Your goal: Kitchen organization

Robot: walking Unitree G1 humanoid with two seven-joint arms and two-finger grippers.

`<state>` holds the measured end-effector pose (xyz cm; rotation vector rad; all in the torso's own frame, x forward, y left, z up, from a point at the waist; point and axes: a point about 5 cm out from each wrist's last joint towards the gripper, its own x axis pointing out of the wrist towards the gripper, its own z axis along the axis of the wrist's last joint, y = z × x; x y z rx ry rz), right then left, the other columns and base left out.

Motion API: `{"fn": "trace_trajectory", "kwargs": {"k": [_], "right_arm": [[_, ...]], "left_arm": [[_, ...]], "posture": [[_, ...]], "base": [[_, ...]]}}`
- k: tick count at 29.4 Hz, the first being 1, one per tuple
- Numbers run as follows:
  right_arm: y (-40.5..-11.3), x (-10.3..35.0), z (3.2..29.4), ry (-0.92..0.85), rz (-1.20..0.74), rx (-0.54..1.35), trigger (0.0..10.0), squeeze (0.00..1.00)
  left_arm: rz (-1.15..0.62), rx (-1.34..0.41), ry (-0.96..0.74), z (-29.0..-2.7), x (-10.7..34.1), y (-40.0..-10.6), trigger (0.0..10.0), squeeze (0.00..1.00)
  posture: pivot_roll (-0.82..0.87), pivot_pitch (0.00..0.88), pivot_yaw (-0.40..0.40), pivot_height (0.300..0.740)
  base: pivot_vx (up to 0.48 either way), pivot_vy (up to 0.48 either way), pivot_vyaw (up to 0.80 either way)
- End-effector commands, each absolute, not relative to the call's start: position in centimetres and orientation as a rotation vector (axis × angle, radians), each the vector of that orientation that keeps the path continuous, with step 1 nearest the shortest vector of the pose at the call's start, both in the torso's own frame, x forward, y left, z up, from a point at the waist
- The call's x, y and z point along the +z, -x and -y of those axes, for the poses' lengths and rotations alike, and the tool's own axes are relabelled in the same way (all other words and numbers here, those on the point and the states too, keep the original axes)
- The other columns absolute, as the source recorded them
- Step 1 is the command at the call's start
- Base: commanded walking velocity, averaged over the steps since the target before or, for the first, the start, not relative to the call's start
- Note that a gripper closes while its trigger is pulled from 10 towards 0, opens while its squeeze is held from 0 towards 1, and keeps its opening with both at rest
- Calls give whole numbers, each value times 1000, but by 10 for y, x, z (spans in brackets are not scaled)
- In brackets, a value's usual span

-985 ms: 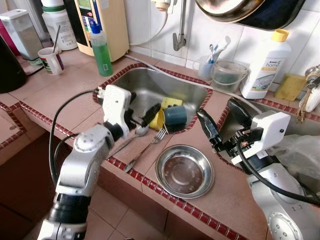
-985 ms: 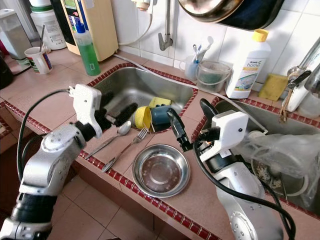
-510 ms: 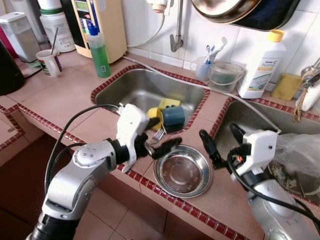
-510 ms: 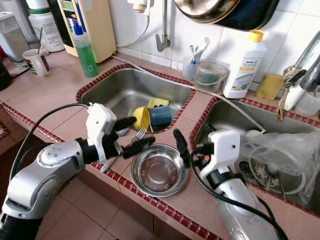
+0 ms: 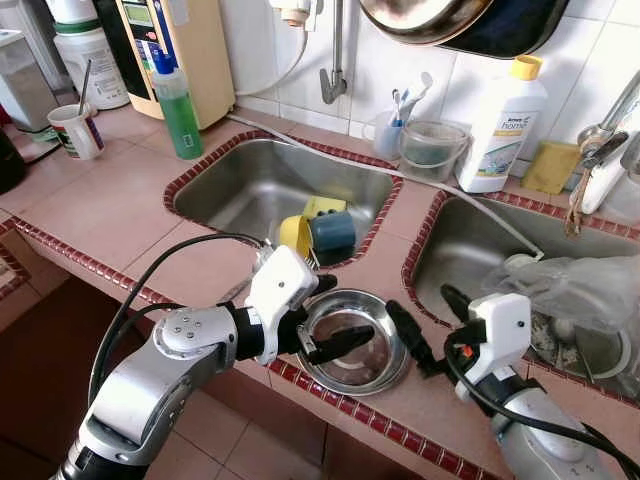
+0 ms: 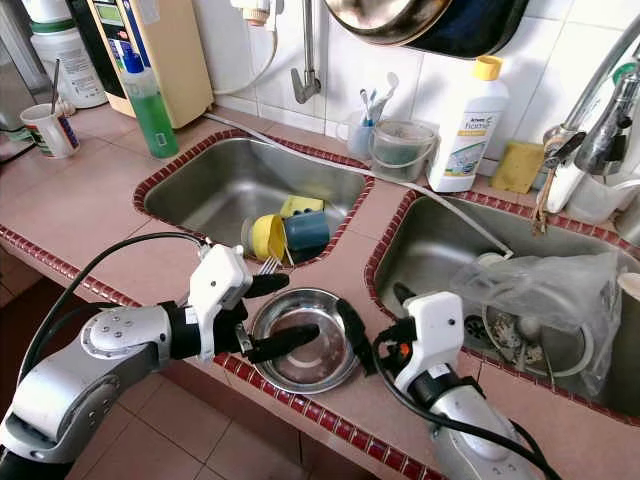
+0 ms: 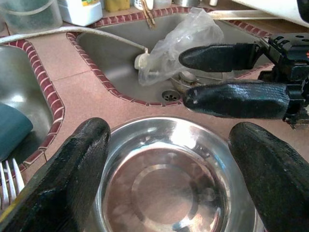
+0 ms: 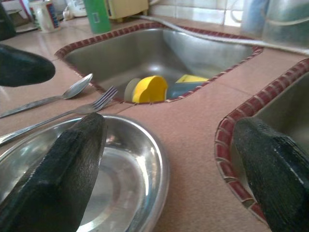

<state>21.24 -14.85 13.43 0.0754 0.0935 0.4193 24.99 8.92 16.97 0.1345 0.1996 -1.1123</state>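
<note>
1. Tiled counter [image 5: 120, 200]: steel bowl [image 5: 375, 360] at 6 o'clock of left sink [image 5: 230, 180].
2. Left wrist: left gripper [image 7: 171, 169] spread wide, straddling bowl, holding nothing.
3. Right wrist: right gripper [image 8: 169, 179] agape, empty, at bowl's 3 o'clock. Probably pre-grasp; closing on rim needed next.

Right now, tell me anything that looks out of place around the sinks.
A yellow cup and a blue cup lie tipped on their sides in the left sink. A crumpled plastic bag sits in the right sink, beside its drain. A fork and spoon lie loose on the counter.
</note>
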Motion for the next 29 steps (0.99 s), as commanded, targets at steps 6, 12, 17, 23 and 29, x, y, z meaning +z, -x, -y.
{"fn": "trace_trajectory", "kwargs": {"k": [6,12,17,23,29], "right_arm": [[-214,130,146,-40,-117,481,10000,0],[-216,125,146,-70,-145,498,10000,0],[-218,124,146,-124,-161,514,10000,0],[-221,124,148,-189,-179,514,10000,0],[-225,124,150,-230,-205,493,10000,0]], "left_arm": [[-185,-1096,-169,-91,168,-249,10000,0],[-178,-1088,-159,-91,170,-249,10000,0],[-167,-1086,-157,-91,172,-249,10000,0],[-153,-1085,-148,-90,176,-250,10000,0],[-142,-1090,-142,-87,178,-248,10000,0]], "posture": [[-82,89,11,731],[-76,95,10,731],[-74,98,7,731],[-73,100,6,731],[-71,103,3,731]], "base": [[0,0,0],[0,0,0],[0,0,0],[0,0,0],[0,0,0]]}}
